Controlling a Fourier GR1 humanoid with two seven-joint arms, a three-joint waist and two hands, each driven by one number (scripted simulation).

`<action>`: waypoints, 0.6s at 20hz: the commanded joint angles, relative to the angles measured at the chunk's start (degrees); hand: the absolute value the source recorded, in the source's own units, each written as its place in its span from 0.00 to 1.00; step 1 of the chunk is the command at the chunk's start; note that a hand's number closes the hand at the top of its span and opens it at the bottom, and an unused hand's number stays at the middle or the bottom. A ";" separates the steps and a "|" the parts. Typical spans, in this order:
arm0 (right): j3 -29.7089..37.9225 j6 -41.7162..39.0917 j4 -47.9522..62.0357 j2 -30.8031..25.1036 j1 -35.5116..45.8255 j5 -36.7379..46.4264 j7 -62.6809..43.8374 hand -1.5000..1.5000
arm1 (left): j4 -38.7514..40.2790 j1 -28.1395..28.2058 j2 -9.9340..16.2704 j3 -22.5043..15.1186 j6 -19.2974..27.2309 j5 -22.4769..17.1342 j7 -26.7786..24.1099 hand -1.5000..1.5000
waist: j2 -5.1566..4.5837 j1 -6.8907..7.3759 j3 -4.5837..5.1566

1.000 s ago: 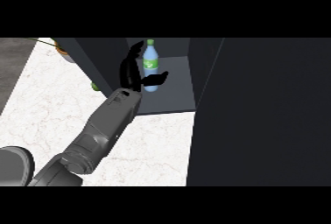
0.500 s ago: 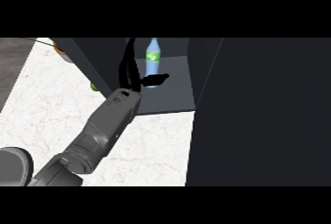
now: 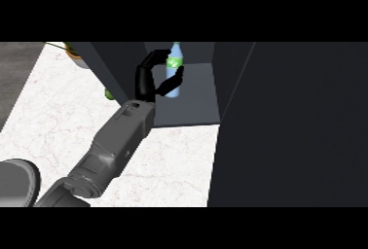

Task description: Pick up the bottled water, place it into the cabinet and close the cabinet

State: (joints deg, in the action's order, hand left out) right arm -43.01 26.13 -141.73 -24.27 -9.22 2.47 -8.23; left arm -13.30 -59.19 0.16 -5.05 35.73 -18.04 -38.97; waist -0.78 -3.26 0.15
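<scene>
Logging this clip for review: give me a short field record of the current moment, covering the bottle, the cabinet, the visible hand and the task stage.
bottle: bottled water, upright, inside the cabinet, green label showing
cabinet: dark, open; its door stands at the view's right
left hand: left hand in the opening beside the bottle, fingers curved but spread; contact with the bottle cannot be told
right hand: not in view
counter: white marble counter
other: potted plant at upper left
task stage: bottle in the cabinet, door not yet closed

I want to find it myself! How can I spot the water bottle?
Look inside the dark cabinet at the top, on its grey shelf. The left hand curls beside the bottled water there. It is the only pale blue thing, with a green label.
</scene>
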 commanded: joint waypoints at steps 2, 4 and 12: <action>-3.14 0.15 -4.97 -0.53 -1.02 3.29 -2.39 0.00 | -3.37 0.19 -0.16 1.55 -7.70 -3.47 -3.87 1.00 | 0.28 0.00 -0.01; -0.90 -0.11 -2.57 -0.92 -2.34 1.52 1.37 0.00 | -4.94 0.98 -0.17 1.15 -10.52 -4.01 -3.90 1.00 | 0.50 1.04 -0.12; -3.74 2.92 -4.34 -1.49 -3.17 7.08 -1.40 0.00 | -15.67 8.60 -0.16 -4.34 -21.32 -9.17 1.15 1.00 | 1.34 2.65 -0.11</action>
State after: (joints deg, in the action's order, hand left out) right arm -43.61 27.99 -142.24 -25.14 -9.65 2.99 -9.48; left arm -24.45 -53.56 -0.01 -8.53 18.89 -25.66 -40.10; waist 0.12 -1.57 0.10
